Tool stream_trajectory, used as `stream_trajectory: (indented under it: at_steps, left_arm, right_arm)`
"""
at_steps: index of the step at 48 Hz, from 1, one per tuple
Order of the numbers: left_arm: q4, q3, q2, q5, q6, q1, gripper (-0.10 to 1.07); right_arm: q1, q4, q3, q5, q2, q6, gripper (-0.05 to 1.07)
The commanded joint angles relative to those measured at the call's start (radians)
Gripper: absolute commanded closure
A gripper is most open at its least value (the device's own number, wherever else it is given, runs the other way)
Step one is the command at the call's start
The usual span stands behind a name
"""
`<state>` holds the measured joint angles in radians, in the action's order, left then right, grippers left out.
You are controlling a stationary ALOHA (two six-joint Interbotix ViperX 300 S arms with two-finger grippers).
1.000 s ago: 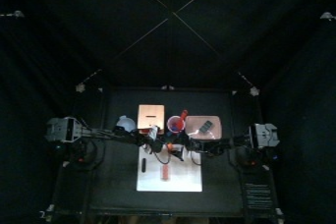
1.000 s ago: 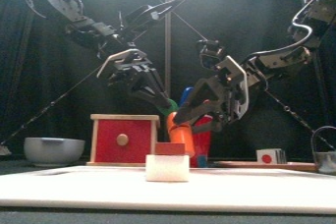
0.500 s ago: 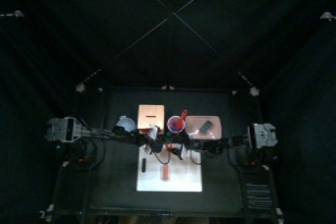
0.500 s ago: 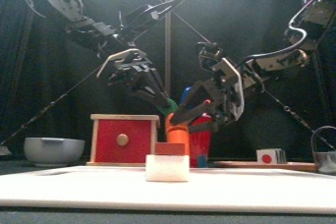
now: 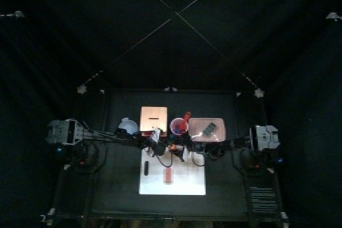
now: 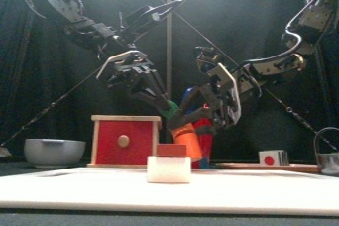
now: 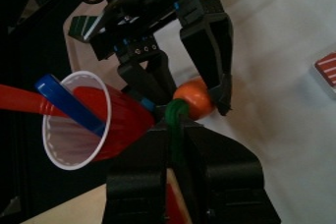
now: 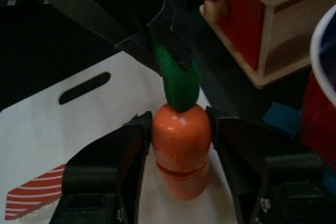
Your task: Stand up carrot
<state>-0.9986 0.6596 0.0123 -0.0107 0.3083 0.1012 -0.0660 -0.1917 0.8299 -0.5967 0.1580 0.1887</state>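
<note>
The carrot, an orange stub with a green top, hangs tilted above the white sheet. My right gripper is open, with one jaw close on each side of the orange body. My left gripper is shut on the carrot's green top, with the orange end showing just past its jaws. In the front view both grippers meet over the carrot at the table's middle. In the top view they crowd together above the sheet and hide the carrot.
A red cup holding a blue straw stands close behind the carrot. A red-fronted wooden box is to the left and a grey bowl at the far left. A white block with a red cube on top sits at the front.
The right arm has shifted slightly beside the carrot and its jaws have drawn in a little. The left gripper has kept its hold and not moved.
</note>
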Motion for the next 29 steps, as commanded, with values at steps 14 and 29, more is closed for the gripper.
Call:
stream_trajectory:
  at_steps: [14, 29]
  left_arm:
    - [0.002, -0.011, 0.026, -0.002, 0.0, 0.003, 0.47]
    - [0.043, -0.012, 0.048, 0.0, 0.002, 0.008, 0.38]
  right_arm:
    - [-0.005, 0.023, -0.008, -0.009, -0.014, -0.005, 0.38]
    - [-0.008, 0.012, -0.012, -0.067, 0.003, -0.051, 0.4]
